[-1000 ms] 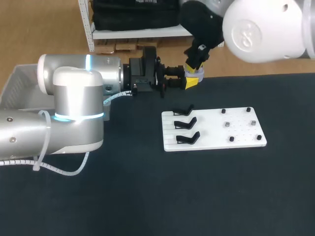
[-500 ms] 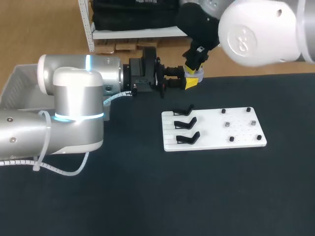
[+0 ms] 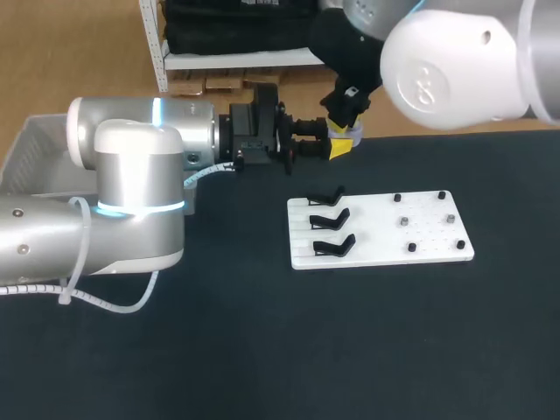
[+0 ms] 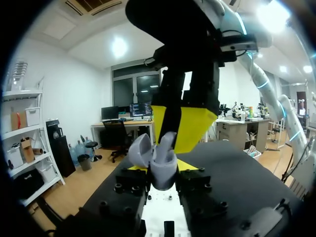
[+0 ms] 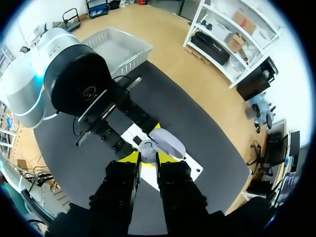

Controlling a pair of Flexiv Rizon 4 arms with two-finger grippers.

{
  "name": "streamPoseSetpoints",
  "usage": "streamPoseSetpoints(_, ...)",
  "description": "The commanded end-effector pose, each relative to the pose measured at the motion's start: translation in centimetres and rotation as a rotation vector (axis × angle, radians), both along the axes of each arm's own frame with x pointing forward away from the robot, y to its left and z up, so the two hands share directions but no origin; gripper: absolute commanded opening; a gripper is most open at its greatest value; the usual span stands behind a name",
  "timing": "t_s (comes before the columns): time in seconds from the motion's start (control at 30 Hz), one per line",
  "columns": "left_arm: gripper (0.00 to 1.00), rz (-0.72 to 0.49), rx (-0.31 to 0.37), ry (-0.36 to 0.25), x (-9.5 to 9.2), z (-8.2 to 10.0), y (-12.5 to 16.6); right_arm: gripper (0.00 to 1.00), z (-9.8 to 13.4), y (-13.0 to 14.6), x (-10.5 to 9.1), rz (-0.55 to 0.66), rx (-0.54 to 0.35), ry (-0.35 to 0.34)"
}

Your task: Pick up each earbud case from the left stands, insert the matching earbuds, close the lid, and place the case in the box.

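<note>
Both pincers (image 3: pixel 337 150) (image 3: pixel 344 129) crowd the case (image 4: pixel 158 160) near the far edge.

Stands (image 3: pixel 331 219) (three, black) rise from the board (image 3: pixel 430 233); wide table (image 3: pixel 262 350) lies around it.

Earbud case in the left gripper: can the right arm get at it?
Probably yes: the right gripper is right at the earbud case, lid open, nothing between them; the left gripper clamps only its sides.
</note>
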State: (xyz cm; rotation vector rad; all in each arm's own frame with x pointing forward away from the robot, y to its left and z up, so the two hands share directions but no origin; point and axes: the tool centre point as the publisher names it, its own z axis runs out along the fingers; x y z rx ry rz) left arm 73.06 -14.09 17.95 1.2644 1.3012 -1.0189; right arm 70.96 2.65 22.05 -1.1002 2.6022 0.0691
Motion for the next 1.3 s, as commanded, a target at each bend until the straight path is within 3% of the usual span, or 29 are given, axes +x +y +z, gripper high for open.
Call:
streamPoseSetpoints(0.03,0.00,0.005,-0.010,-0.007,-0.1,0.0,0.0,0.04,-0.3,0.2,-0.1,-0.006,0.003,-0.004)
streamPoseSetpoints(0.1,0.00,0.005,-0.010,-0.007,-0.1,0.0,0.0,0.25,-0.3,0.2,0.0,-0.008,0.004,-0.005)
streamPoseSetpoints(0.17,0.00,0.005,-0.010,-0.007,-0.1,0.0,0.0,0.28,-0.2,0.3,0.0,-0.008,0.005,-0.006)
streamPoseSetpoints(1.17,0.00,0.005,-0.010,-0.007,-0.1,0.0,0.0,0.31,0.5,0.4,0.6,-0.017,0.004,-0.023)
streamPoseSetpoints(1.3,0.00,0.005,-0.010,-0.007,-0.1,0.0,0.0,0.31,2.0,0.1,0.1,-0.006,0.020,-0.040)
